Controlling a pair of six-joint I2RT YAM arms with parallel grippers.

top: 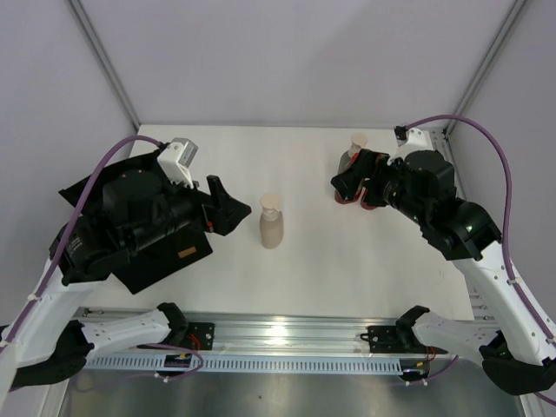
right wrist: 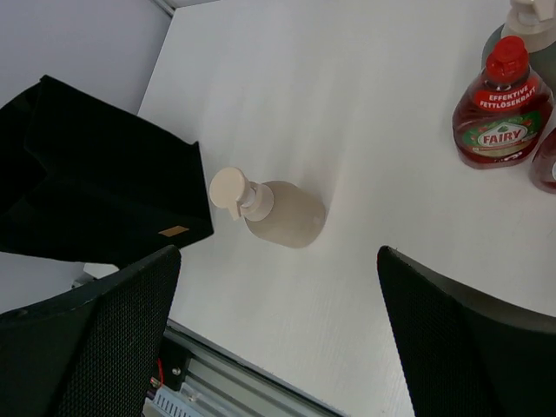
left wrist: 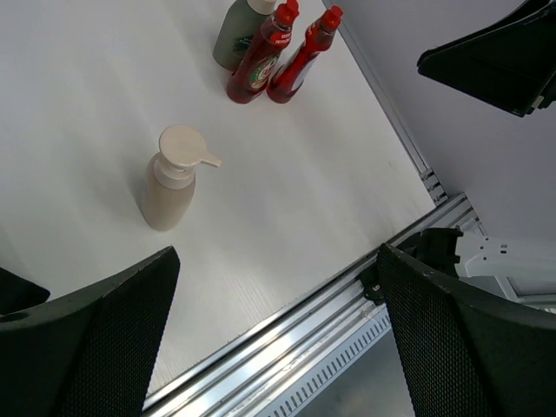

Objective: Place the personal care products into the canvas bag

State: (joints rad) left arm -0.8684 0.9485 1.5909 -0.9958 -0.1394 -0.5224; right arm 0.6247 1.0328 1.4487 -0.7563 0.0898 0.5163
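The beige bottle (top: pixel 272 222) with a cream pump cap stands upright mid-table; it also shows in the left wrist view (left wrist: pixel 169 187) and the right wrist view (right wrist: pixel 280 211). Two red bottles (left wrist: pixel 259 61) and a grey bottle (left wrist: pixel 236 35) stand together at the back right; in the top view my right gripper partly hides them. The black canvas bag (top: pixel 161 261), with its tan label (right wrist: pixel 174 231), lies at the left under my left arm. My left gripper (top: pixel 230 207) is open and empty, left of the beige bottle. My right gripper (top: pixel 346 184) is open and empty, beside the red bottles.
An aluminium rail (top: pixel 287 334) runs along the near table edge. Grey walls enclose the table at the back and both sides. Bare white tabletop (top: pixel 347 261) lies between the beige bottle and the back-right bottles.
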